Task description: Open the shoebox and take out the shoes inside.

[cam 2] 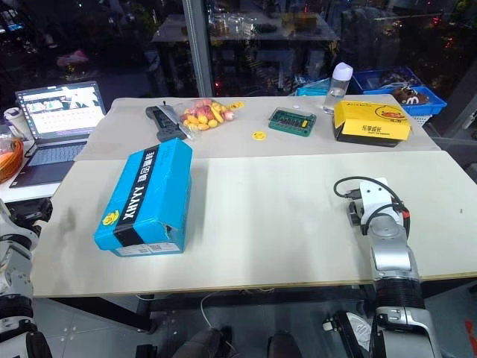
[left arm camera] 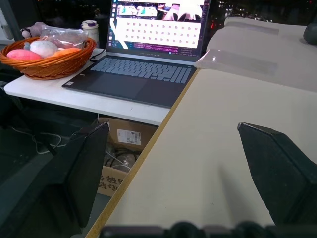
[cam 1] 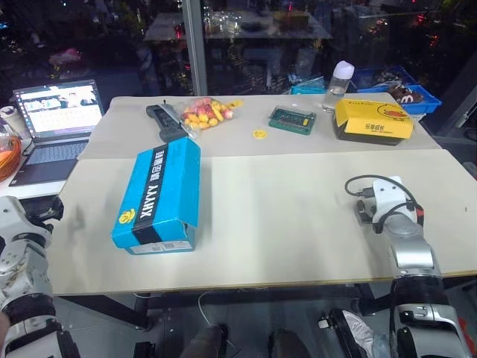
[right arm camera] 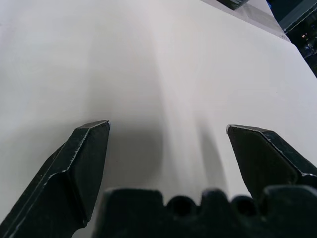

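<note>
Blue cardboard, lid down: your shoebox lies on the table, well off to the left of your right gripper and ahead-right of your left gripper. Both grippers are spread wide, holding nothing.

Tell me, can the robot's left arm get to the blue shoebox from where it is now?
Probably yes. The shoebox lies closed on the left part of the table, with bare tabletop between it and that edge. The left gripper is open at the table's left edge, beside the laptop.
</note>
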Robot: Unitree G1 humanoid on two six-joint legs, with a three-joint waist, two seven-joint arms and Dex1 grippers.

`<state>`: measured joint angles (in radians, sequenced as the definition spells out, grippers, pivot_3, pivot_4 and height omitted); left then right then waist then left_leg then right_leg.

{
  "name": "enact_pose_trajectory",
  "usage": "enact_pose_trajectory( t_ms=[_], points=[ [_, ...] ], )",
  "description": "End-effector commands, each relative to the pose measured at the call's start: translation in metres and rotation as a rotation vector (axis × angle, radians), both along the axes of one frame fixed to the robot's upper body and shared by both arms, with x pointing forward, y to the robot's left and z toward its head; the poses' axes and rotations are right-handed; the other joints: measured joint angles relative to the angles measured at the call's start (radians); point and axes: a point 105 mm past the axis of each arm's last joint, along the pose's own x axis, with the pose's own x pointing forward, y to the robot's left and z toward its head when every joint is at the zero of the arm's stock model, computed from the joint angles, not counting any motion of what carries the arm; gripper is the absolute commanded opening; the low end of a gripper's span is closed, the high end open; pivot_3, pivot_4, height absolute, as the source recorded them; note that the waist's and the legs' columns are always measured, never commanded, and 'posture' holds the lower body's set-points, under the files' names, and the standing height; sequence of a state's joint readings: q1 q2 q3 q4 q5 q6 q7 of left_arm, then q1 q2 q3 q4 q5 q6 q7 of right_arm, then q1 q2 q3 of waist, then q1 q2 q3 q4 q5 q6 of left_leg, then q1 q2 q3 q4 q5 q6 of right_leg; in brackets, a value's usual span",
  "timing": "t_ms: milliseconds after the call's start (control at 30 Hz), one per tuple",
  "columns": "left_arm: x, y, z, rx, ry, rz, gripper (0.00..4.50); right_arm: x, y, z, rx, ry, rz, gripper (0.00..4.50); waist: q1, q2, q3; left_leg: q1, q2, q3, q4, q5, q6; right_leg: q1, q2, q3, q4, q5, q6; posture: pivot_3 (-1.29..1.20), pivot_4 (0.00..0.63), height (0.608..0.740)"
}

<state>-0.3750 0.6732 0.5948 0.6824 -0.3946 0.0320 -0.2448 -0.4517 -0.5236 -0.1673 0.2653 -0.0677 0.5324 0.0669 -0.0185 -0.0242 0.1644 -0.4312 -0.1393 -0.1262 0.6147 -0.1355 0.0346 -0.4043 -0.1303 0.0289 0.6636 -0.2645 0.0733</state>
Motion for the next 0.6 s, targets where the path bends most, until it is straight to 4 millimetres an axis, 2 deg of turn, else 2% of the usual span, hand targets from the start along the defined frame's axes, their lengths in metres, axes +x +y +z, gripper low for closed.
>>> enact_pose_trajectory(
  t_ms=[33,167,300,400,467,533,600],
  points=[
    [0.002,-0.002,0.013,0.017,-0.04,-0.009,4.46,0.001,-0.006,0.024,-0.041,-0.069,-0.005,4.5,0.0,0.0,0.0,0.0,0.0,0.0,0.0,0.0,0.0,0.0,0.0,0.0,0.0,0.0,0.0,0.0,0.15,0.738],
    [0.014,-0.018,0.008,0.022,-0.009,-0.109,4.46,-0.001,-0.009,0.026,-0.041,-0.073,-0.013,4.5,0.001,0.0,0.0,0.0,0.0,0.0,0.0,0.0,0.0,0.0,0.0,0.0,0.0,0.0,0.0,0.0,0.15,0.738],
    [0.014,-0.039,0.014,0.153,0.088,-0.396,4.46,0.006,0.027,0.042,0.103,-0.089,0.228,4.5,-0.003,0.0,0.0,0.0,0.0,0.0,0.0,0.0,0.0,0.0,0.0,0.0,0.0,0.0,0.0,0.0,0.15,0.738],
    [-0.001,-0.046,0.025,0.234,0.173,-0.6,4.46,-0.008,0.086,0.064,0.21,-0.06,0.607,4.5,-0.025,0.0,0.0,-0.001,0.001,0.0,-0.002,0.0,0.0,0.0,0.001,0.001,0.0,0.0,0.0,0.0,0.15,0.738],
    [-0.014,-0.052,0.031,0.271,0.248,-0.742,4.46,-0.029,0.127,0.07,0.24,0.008,0.875,4.5,-0.032,0.0,0.0,-0.001,0.001,0.0,-0.004,0.0,0.0,0.0,0.001,0.003,-0.001,0.0,-0.001,0.0,0.15,0.738],
    [-0.026,-0.055,0.035,0.283,0.318,-0.844,4.5,-0.052,0.163,0.072,0.232,0.086,1.109,4.0,-0.036,0.0,0.0,-0.001,0.003,0.0,-0.006,0.0,0.0,-0.001,0.001,0.003,-0.003,-0.001,-0.001,0.0,0.15,0.738],
    [-0.032,-0.053,0.038,0.296,0.362,-0.896,3.95,-0.062,0.191,0.07,0.201,0.121,1.257,3.39,-0.036,0.0,0.0,0.002,0.005,0.0,-0.008,-0.001,0.0,-0.001,0.002,0.002,-0.007,-0.001,-0.001,0.0,0.15,0.738]
  ],
)
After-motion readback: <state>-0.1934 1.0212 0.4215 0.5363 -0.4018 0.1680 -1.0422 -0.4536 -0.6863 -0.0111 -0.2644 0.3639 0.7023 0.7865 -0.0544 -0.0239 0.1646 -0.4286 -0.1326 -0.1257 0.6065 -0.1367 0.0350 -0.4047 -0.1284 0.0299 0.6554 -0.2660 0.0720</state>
